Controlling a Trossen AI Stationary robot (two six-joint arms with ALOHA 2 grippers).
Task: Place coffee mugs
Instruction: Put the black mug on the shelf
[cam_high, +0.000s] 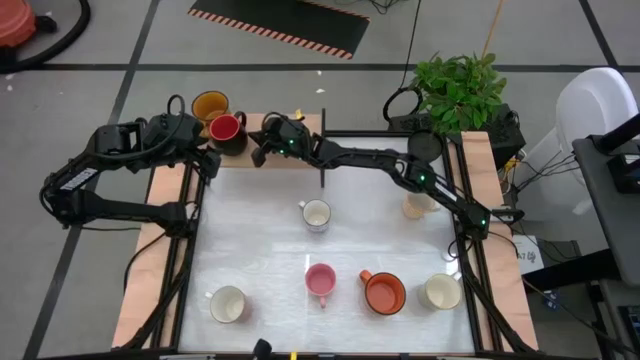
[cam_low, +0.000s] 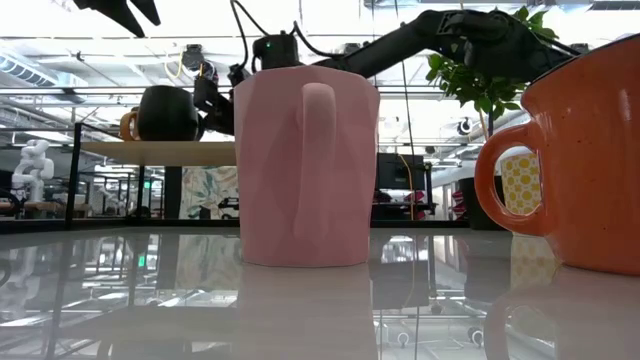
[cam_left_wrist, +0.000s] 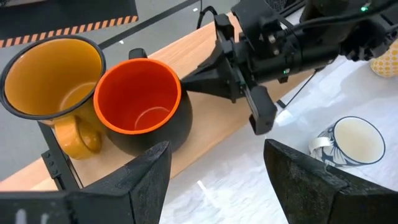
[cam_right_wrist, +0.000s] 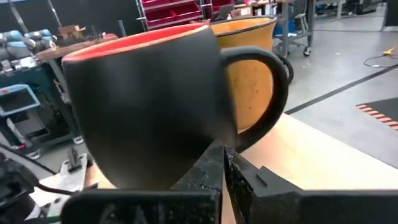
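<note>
Black on the outside and glossy red within, a rounded ceramic mug (cam_high: 228, 131) is standing upright on the pale wooden ledge (cam_high: 262, 123) along the far edge of the table, touching or just beside an amber-yellow speckled mug (cam_high: 210, 104) at the ledge's left end. The black mug's looped handle (cam_right_wrist: 261, 93) is being faced by the right gripper (cam_high: 262, 150), whose two dark fingers are pressed together with nothing between them, their tip lying just short of the handle. The left gripper (cam_left_wrist: 214, 177) is being held above and near the same two mugs, its broad dark fingers (cam_left_wrist: 146, 174) spread wide apart and holding nothing.

On the smooth, reflective white tabletop (cam_high: 260, 250) six more mugs are being shown, well apart from one another: a white mug with dark markings (cam_high: 316, 214) near the middle, a cream mug with a yellow pattern (cam_high: 415, 206) toward the right side, and along the near edge a plain cream mug (cam_high: 228, 304), a faceted pink mug (cam_high: 320, 280), a speckled orange mug (cam_high: 384, 292) and another cream mug (cam_high: 440, 292). A leafy green potted plant (cam_high: 458, 88) is standing beyond the far right corner.
</note>
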